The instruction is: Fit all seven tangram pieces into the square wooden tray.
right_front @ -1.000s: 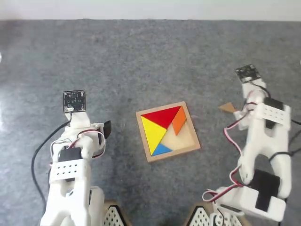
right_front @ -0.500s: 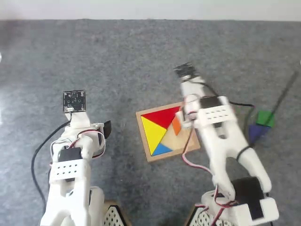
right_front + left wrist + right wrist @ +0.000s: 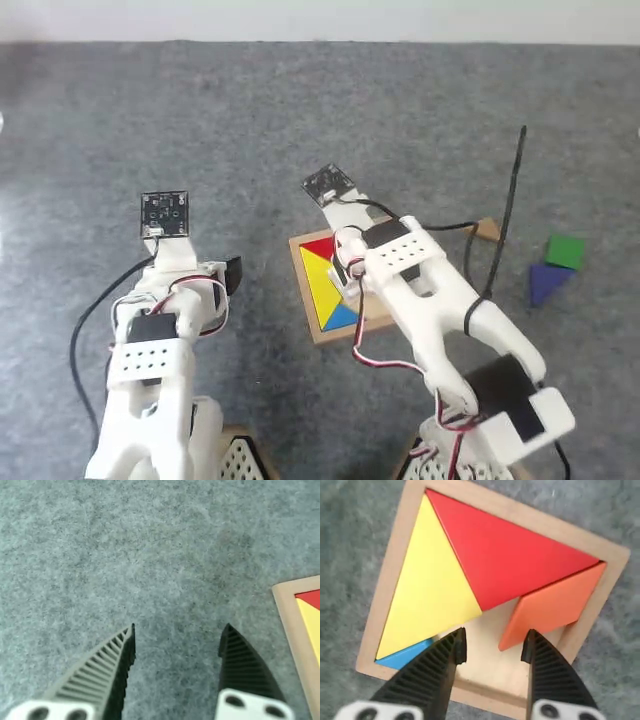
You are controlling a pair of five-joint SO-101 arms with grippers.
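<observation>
Now that the right arm has swung in from the right side of the scene, the square wooden tray [image 3: 384,580] at the middle of the grey felt worktop [image 3: 200,120] lies directly beneath the right gripper [image 3: 495,631]. Its jaws stand apart and carry nothing. Inside the tray sit the large red triangle [image 3: 505,560], the large yellow triangle [image 3: 430,595], the orange parallelogram [image 3: 552,607] and the small blue triangle [image 3: 407,655], with bare wood towards the near right. The small tan wooden piece [image 3: 487,229] stays on the worktop right of the tray. Farther right, the sweep uncovers a green square [image 3: 565,250] just beside a purple triangle [image 3: 545,283]. Four pieces are in and three are left, and this pass likely adds none. The left gripper [image 3: 180,625], jaws apart and empty, hovers left of the tray, hardly shifted.
</observation>
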